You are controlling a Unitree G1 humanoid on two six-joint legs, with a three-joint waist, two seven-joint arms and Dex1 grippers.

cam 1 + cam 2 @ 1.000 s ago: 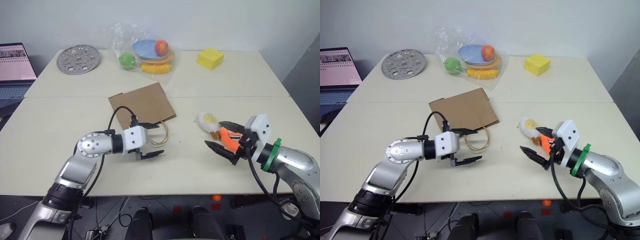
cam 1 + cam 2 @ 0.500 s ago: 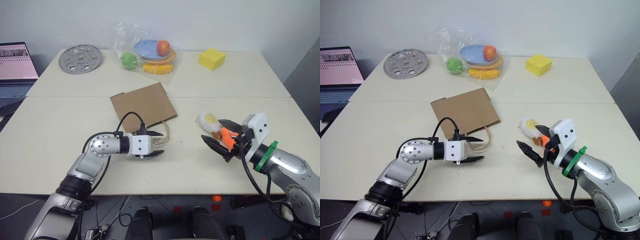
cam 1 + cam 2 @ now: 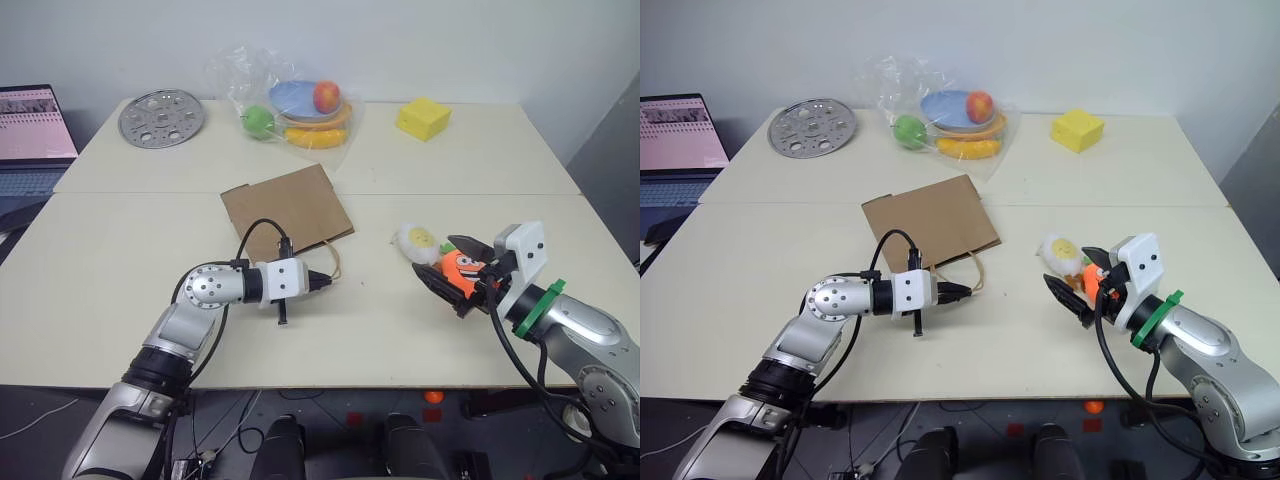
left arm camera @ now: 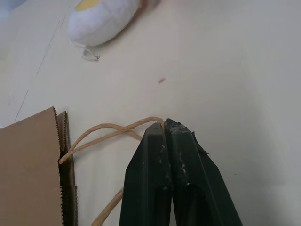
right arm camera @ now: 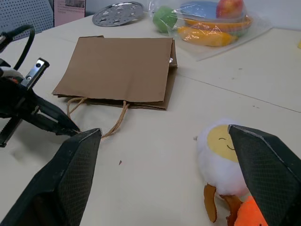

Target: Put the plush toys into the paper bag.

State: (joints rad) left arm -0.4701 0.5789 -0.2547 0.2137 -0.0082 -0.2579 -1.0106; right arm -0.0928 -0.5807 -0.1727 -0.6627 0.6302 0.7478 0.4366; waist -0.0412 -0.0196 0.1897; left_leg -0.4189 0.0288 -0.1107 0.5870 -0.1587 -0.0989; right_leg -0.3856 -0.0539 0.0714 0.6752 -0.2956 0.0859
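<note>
Though flat at table centre, paper bag [image 3: 288, 210]: light, floppy; left gripper [image 3: 322, 283] pinches its near handle [image 4: 113, 132]. Plush toys, right: egg [image 3: 416, 241], carrot [image 3: 461, 268], soft, squeezable mid-body, on the table, lower than right gripper [image 3: 452, 271]'s spread fingers.

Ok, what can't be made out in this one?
- Carrot plush: lower body covered by the right end effector, head views; cut off at the edge, right wrist view.
- Paper bag: lies flat, so its inside is hidden.
- Handle: the part under the shut left end effector is covered, left wrist view.
</note>
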